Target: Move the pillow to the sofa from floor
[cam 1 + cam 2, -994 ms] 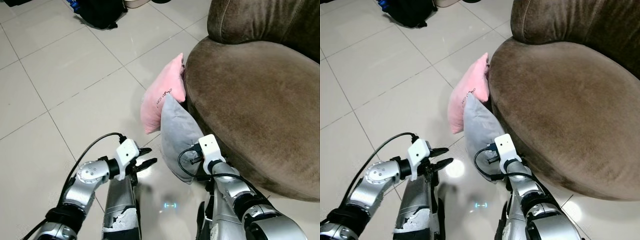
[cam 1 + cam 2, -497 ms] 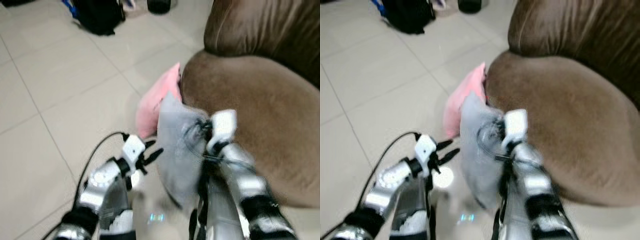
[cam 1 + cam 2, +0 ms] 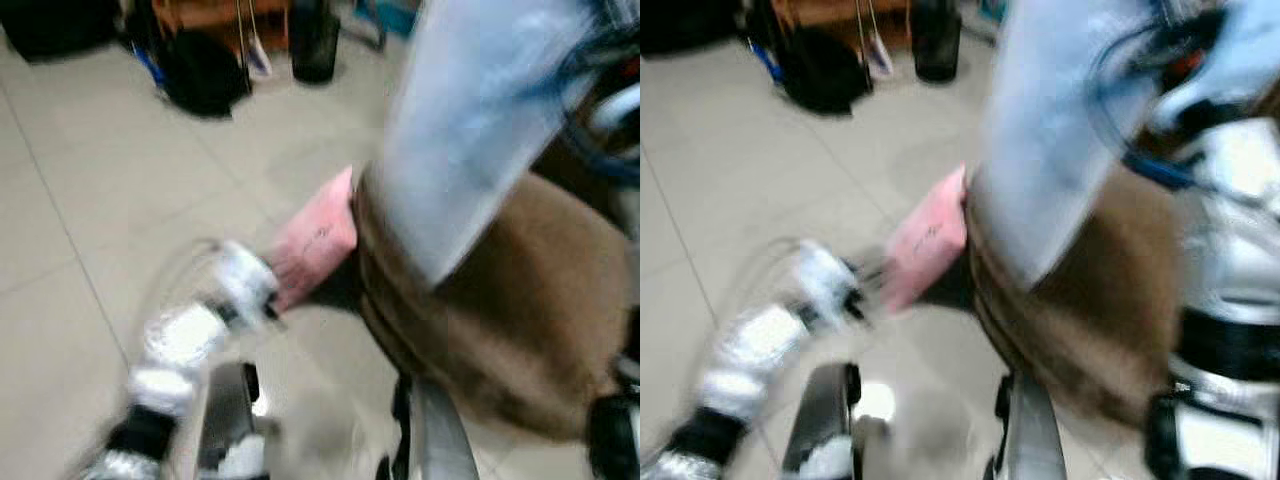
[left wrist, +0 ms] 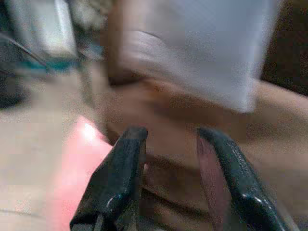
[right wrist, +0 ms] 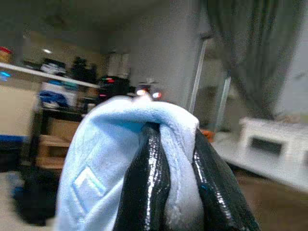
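The head views are blurred by motion. A pale grey-blue pillow (image 3: 470, 120) hangs in the air above the brown sofa seat (image 3: 500, 330), held high on my right. My right gripper (image 5: 174, 192) is shut on a fold of that pillow (image 5: 106, 163). A pink pillow (image 3: 312, 238) stands on the tiled floor, leaning against the sofa's front. My left gripper (image 4: 171, 159) is open with nothing between its fingers, low beside the pink pillow (image 4: 77, 168) and facing the sofa; in the head view it shows as a smeared white shape (image 3: 245, 285).
Pale tiled floor (image 3: 90, 210) spreads to the left. A black bag (image 3: 205, 75) and a dark bin (image 3: 315, 45) stand at the far back by wooden furniture. My own legs (image 3: 230, 420) show at the bottom.
My right gripper has lifted the grey pillow from the floor beside the sofa to high above the seat. The camera has tilted up; the pink pillow stays put.
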You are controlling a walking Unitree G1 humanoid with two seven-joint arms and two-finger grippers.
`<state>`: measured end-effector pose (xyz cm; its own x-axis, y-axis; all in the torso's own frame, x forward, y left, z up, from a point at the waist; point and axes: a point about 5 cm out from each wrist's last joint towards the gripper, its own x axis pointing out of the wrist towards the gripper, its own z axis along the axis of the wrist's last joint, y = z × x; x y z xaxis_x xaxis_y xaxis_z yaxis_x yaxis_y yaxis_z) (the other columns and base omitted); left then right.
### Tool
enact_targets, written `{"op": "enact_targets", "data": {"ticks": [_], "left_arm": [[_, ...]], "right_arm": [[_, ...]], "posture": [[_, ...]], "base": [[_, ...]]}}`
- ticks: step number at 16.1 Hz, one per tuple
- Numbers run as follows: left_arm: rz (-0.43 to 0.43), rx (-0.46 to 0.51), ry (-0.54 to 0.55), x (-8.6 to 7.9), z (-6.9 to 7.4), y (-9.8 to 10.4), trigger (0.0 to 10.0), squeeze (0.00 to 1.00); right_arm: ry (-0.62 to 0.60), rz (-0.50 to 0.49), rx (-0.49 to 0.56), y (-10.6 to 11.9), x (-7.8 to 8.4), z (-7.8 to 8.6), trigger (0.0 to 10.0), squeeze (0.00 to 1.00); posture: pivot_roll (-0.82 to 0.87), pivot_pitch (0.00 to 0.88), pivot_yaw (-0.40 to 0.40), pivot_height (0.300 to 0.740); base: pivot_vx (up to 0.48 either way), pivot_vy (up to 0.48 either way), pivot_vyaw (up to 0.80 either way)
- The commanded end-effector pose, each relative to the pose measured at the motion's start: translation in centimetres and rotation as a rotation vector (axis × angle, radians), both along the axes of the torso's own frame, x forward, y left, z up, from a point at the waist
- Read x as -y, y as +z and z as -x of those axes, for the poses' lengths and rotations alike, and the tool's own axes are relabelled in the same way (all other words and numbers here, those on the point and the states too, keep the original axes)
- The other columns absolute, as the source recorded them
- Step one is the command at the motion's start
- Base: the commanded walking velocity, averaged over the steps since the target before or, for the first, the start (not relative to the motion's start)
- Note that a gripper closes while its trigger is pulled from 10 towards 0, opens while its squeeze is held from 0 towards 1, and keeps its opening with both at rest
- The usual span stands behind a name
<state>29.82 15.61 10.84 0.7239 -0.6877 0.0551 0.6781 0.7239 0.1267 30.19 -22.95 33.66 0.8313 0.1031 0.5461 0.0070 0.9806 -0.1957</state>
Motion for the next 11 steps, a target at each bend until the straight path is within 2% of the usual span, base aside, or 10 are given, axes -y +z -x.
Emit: {"op": "enact_targets", "data": {"ticks": [1,2,3,4,5,6,7,9,11], "left_arm": [[0.042,-0.015,-0.032,1.2,-0.1,0.6,10.0,0.0],[0.046,-0.017,-0.028,1.3,-0.2,0.6,10.0,0.0],[0.011,-0.02,-0.021,1.7,-0.4,0.7,10.0,0.0],[-0.014,-0.024,-0.005,2.1,-0.6,1.0,10.0,0.0],[-0.023,-0.024,0.009,2.3,-0.5,1.3,10.0,0.0],[-0.029,-0.016,0.034,2.2,-0.4,1.8,10.0,0.0],[-0.03,-0.014,0.064,2.0,-0.2,2.4,10.0,0.0],[-0.051,-0.022,0.13,1.1,-0.1,2.7,10.0,0.0],[-0.097,-0.012,0.136,0.8,0.4,2.6,10.0,0.0]], "right_arm": [[-0.094,0.032,-0.046,-1.0,0.3,0.3,8.1,0.0],[-0.121,0.035,-0.066,-1.5,0.3,0.3,8.1,0.0],[-0.199,0.06,-0.183,-4.0,0.2,-0.1,10.0,0.0],[-0.216,0.072,-0.285,-6.9,-0.4,-0.2,10.0,0.0],[-0.223,0.072,-0.339,-8.7,-0.7,0.0,10.0,0.0],[-0.236,0.062,-0.449,-11.5,-0.8,0.0,10.0,0.0],[-0.241,0.016,-0.518,-13.3,-0.7,0.2,10.0,0.0],[-0.284,-0.074,-0.549,-14.2,-0.2,0.5,10.0,0.0],[-0.316,-0.117,-0.549,-14.4,-0.1,0.7,10.0,0.0]], "posture": [[-0.01,0.011,0.004,0.556],[-0.01,0.011,0.004,0.556],[-0.01,0.013,0.015,0.556],[0.0,0.015,0.015,0.556],[0.01,0.018,0.016,0.556],[0.02,0.018,0.002,0.556],[0.04,0.02,-0.009,0.556],[0.05,0.017,-0.02,0.571],[0.05,0.017,-0.028,0.586]], "base": [[0.0,0.0,0.0],[0.0,0.0,0.0],[0.0,0.0,0.0],[0.0,0.0,0.0],[0.0,0.0,0.0],[0.0,0.0,0.0],[0.0,0.0,0.0],[0.0,0.0,0.0],[0.0,0.0,0.0]]}}
